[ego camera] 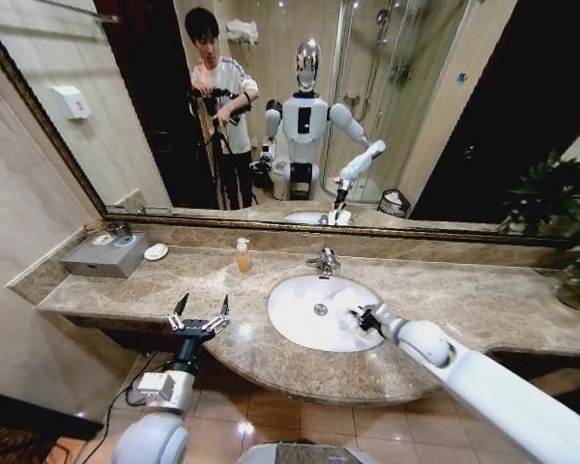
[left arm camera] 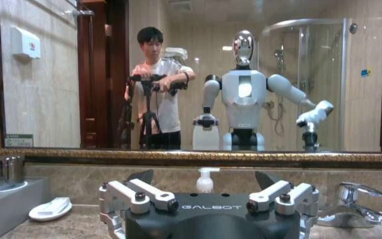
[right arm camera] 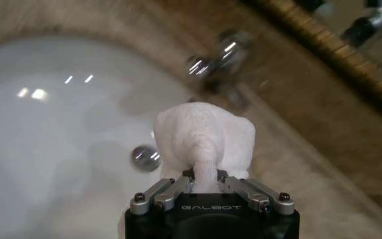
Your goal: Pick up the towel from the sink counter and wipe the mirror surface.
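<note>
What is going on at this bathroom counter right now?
A two-armed robot stands at the counter. Its right pincer is shut on a white towel, holding it over the basin near the tap. The towel is off the counter but not at the mirror, so no wiping is happening. The left pincer hangs open over the counter's front edge, left of the basin, holding nothing.
</note>
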`<state>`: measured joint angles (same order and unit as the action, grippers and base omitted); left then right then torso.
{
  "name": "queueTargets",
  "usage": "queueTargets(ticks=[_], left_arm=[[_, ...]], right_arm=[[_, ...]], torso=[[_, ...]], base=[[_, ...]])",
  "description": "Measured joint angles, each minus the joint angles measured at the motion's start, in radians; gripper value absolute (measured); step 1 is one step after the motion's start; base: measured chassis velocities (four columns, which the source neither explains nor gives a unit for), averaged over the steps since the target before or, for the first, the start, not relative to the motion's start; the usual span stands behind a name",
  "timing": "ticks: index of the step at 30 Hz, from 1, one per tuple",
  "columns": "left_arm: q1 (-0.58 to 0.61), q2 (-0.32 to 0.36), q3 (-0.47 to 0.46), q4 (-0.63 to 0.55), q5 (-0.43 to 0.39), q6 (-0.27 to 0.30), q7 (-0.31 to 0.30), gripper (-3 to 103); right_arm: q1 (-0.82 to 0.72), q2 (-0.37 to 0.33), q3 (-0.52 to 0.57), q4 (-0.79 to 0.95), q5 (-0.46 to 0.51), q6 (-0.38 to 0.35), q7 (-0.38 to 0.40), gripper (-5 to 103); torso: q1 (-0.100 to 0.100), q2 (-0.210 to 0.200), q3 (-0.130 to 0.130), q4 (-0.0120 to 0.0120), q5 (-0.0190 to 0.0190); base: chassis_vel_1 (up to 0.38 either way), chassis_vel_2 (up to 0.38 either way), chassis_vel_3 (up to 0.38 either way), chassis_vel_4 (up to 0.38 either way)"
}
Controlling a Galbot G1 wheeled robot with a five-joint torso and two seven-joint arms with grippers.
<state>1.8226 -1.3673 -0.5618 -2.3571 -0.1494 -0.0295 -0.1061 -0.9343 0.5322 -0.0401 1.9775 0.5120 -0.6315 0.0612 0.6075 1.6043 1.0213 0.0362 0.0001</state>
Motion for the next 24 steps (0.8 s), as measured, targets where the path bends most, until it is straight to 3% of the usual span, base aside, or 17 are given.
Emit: queueTargets(ticks=[6,9,11,12,14,17,20,24], left_arm=[[0.0,0.0,0.0,0.0,0.0,0.0,0.0,100],[0.0,0.0,0.0,0.0,0.0,0.0,0.0,100],[0.0,0.0,0.0,0.0,0.0,0.0,0.0,100],[0.0,0.0,0.0,0.0,0.0,0.0,0.0,100],[0.0,0.0,0.0,0.0,0.0,0.0,0.0,100],[0.0,0.0,0.0,0.0,0.0,0.0,0.0,100],[0.0,0.0,0.0,0.0,0.0,0.0,0.0,100],[0.0,0.0,0.0,0.0,0.0,0.0,0.0,100]], right_arm=[[0.017,-0.16,0.076,0.03,0.138,-0.019,0.032,13],[-0.003,-0.17,0.155,-0.005,0.196,-0.021,0.047,13],[-0.05,-0.128,0.269,-0.051,0.235,-0.015,0.068,13],[-0.05,-0.128,0.269,-0.051,0.235,-0.015,0.068,13],[-0.121,-0.034,0.419,-0.125,0.234,0.055,0.069,13],[-0.144,0.02,0.483,-0.155,0.214,0.086,0.06,13],[-0.246,0.168,0.651,-0.185,0.186,0.111,-0.004,13],[-0.312,0.243,0.702,-0.198,0.166,0.146,-0.041,13]], torso=[[0.0,0.0,0.0,-0.0004,-0.0006],[0.0,0.0,0.0,-0.0004,-0.0001],[0.0,0.0,0.0,0.0,-0.0002],[0.0,0.0,0.0,0.0,-0.0002],[0.0,0.0,0.0,-0.0001,0.0005],[0.0,0.0,0.0,0.0001,0.0001],[0.0,0.0,0.0,-0.0003,0.0],[0.0,0.0,0.0,-0.0006,-0.0001]], base=[[0.0,0.0,0.0,0.0],[0.0,0.0,0.0,0.0],[0.0,0.0,0.0,0.0],[0.0,0.0,0.0,0.0],[0.0,0.0,0.0,0.0],[0.0,0.0,0.0,0.0],[0.0,0.0,0.0,0.0],[0.0,0.0,0.0,0.0]])
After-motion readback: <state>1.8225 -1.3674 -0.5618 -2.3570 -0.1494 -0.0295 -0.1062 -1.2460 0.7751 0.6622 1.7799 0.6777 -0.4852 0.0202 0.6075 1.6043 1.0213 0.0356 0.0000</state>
